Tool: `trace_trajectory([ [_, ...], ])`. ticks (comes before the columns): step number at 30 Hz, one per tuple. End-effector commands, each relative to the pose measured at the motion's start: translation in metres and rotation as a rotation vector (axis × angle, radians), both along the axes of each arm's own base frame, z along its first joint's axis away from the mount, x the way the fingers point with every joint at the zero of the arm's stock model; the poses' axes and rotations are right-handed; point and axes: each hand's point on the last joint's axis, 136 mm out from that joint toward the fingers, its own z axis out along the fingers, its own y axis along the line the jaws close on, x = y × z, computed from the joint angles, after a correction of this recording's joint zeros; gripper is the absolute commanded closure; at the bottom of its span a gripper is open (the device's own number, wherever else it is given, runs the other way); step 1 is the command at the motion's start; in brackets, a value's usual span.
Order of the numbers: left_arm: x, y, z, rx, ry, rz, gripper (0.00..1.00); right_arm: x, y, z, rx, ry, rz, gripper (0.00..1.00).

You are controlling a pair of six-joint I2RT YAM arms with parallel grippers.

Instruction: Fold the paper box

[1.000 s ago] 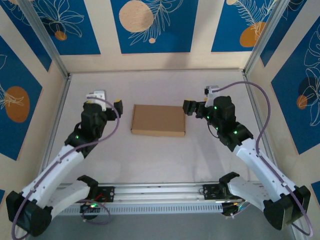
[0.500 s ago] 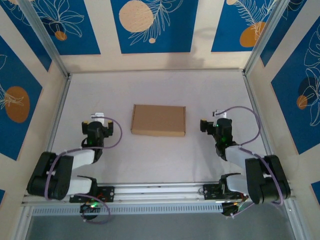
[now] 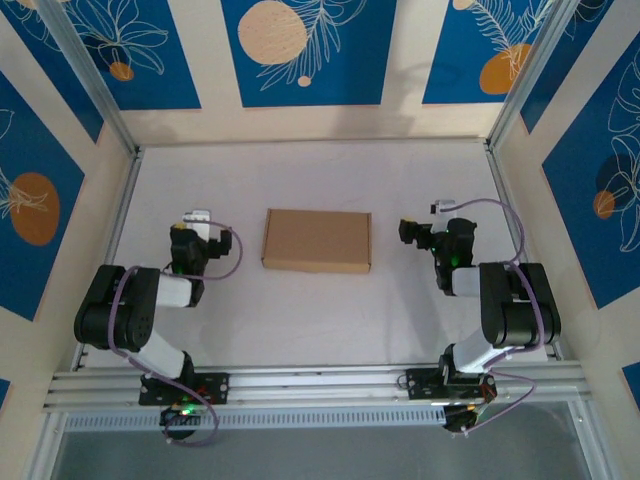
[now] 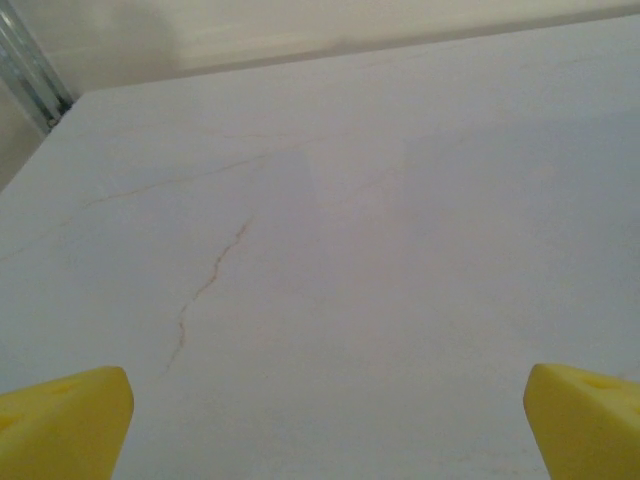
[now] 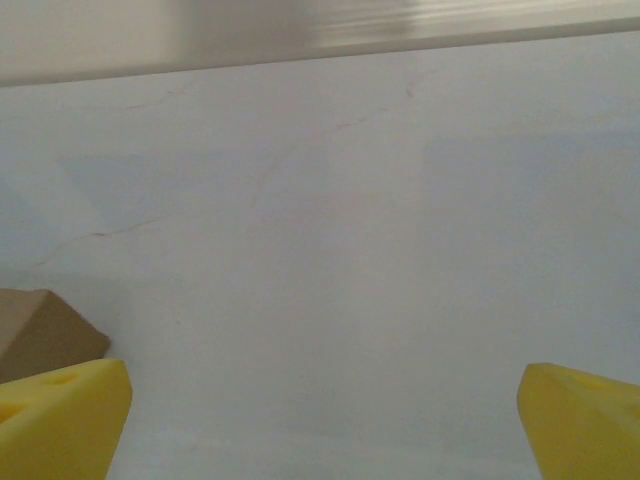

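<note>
The paper box (image 3: pixel 317 240) lies flat on the desk (image 3: pixel 300 320). The left tool (image 4: pixel 322 415) and the right tool (image 5: pixel 320 410), one on each side of it, are wide open and hold nothing.

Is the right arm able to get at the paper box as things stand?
Probably yes: the right gripper sits open beside the paper box, apart from it, with bare table between them.
</note>
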Motion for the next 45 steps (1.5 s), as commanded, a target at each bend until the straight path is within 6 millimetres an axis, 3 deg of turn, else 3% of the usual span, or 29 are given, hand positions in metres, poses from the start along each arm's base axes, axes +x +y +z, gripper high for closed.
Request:
trace_trajectory([
  [1, 0.0011, -0.0045, 0.0016, -0.031, 0.001, -0.029, 0.0, -0.0026, 0.0115, 0.0004, 0.02, 0.009, 0.054, 0.01],
  [45, -0.001, -0.0056, 0.0037, -0.025, -0.013, -0.035, 0.0, -0.0036, 0.0117, 0.0015, 0.01, 0.004, 0.05, 0.01],
])
